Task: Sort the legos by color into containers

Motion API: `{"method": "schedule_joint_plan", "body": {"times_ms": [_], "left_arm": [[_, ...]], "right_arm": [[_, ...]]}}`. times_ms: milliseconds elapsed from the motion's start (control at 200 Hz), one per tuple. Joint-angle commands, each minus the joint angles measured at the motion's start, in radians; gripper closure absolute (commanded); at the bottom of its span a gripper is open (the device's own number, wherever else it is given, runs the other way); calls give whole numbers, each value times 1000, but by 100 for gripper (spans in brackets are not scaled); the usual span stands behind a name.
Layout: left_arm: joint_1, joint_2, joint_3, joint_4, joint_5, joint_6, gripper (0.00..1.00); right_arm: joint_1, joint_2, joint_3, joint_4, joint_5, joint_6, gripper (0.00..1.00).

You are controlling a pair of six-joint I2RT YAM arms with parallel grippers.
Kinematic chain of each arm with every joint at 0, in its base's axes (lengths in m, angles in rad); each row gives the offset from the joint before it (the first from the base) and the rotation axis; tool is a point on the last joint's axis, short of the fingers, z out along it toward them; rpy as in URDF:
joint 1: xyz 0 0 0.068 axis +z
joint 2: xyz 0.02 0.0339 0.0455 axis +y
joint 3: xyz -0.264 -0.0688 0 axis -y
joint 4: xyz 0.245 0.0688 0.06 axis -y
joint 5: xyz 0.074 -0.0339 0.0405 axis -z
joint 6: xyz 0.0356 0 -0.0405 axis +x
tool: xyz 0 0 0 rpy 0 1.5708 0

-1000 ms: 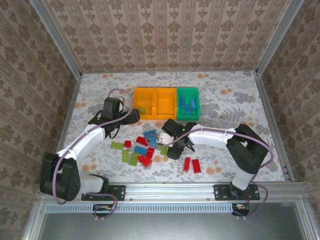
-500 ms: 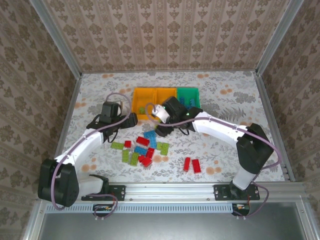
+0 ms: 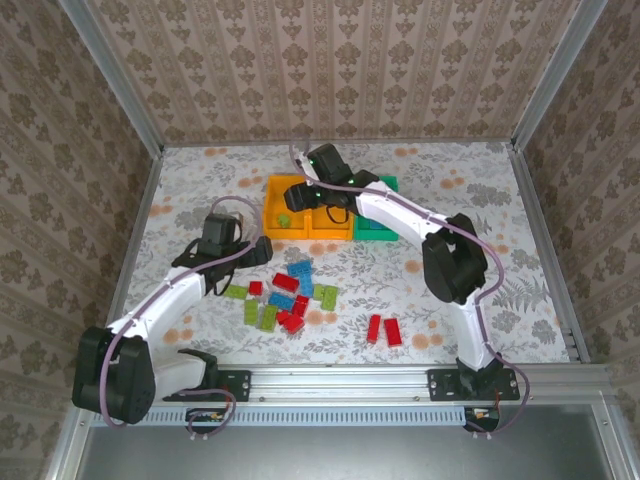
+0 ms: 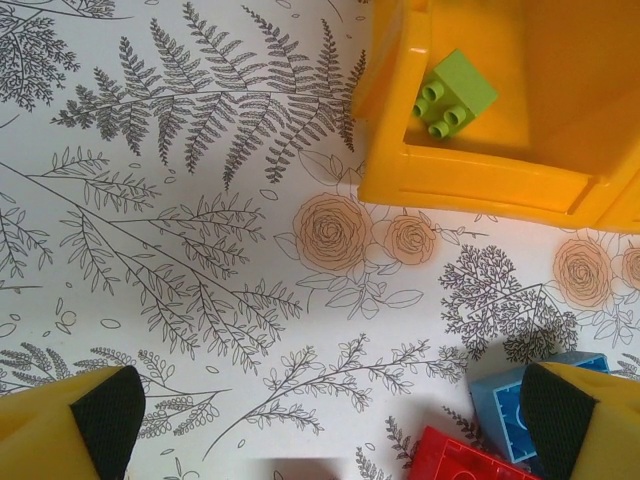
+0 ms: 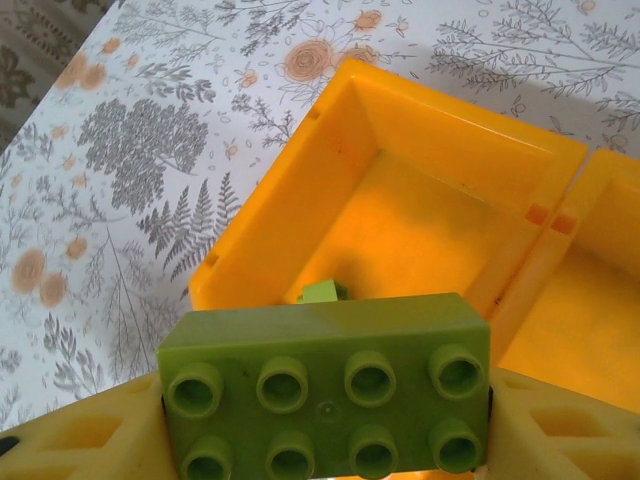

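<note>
The right gripper [image 5: 325, 425] pinches a lime green two-by-four brick [image 5: 325, 385] by its short ends between two yellow fingers [image 5: 85, 440], with the studs facing the wrist camera. In the right wrist view this brick hangs above the near wall of the left orange bin [image 5: 265, 215], and a smaller lime green brick [image 5: 322, 291] lies on the bin floor just behind it. The middle orange bin [image 5: 590, 290] adjoins the left one on the right. In the top view the right gripper [image 3: 297, 197] is over the left orange bin [image 3: 272, 190], and the right arm crosses above the middle orange bin [image 3: 330, 228] and the teal-green bin [image 3: 375, 230], which are joined in one row. The left gripper [image 4: 325, 430] stands spread wide and holds nothing. Its black-padded fingertips [image 4: 100, 415] frame bare floral table [image 4: 180, 250] in the left wrist view. A blue brick [image 4: 505, 410] lies just beside the right-hand pad and a red brick [image 4: 465, 460] is next to it. In the top view the left gripper [image 3: 260, 250] sits between the bin row and a loose cluster of red, blue and lime green bricks [image 3: 285, 295]. Two more red bricks [image 3: 383, 330] lie apart from the cluster, nearer the right arm's base.
</note>
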State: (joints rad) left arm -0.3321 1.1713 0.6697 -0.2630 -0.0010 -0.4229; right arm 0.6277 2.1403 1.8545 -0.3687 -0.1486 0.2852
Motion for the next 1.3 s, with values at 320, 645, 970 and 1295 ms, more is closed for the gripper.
{"method": "schedule_joint_plan", "body": {"times_ms": [320, 645, 970, 1295], "left_arm": [[9, -17, -27, -18, -16, 1, 0], [9, -24, -31, -24, -14, -3, 0], [7, -52, -57, -17, -19, -9, 0], [-33, -108, -77, -21, -60, 36, 0]], "right_arm": [[-16, 180, 231, -118, -36, 113, 31], [-21, 140, 195, -109, -74, 95, 0], [-14, -233, -234, -184, 65, 136, 1], [55, -634, -714, -377, 233, 333, 8]]}}
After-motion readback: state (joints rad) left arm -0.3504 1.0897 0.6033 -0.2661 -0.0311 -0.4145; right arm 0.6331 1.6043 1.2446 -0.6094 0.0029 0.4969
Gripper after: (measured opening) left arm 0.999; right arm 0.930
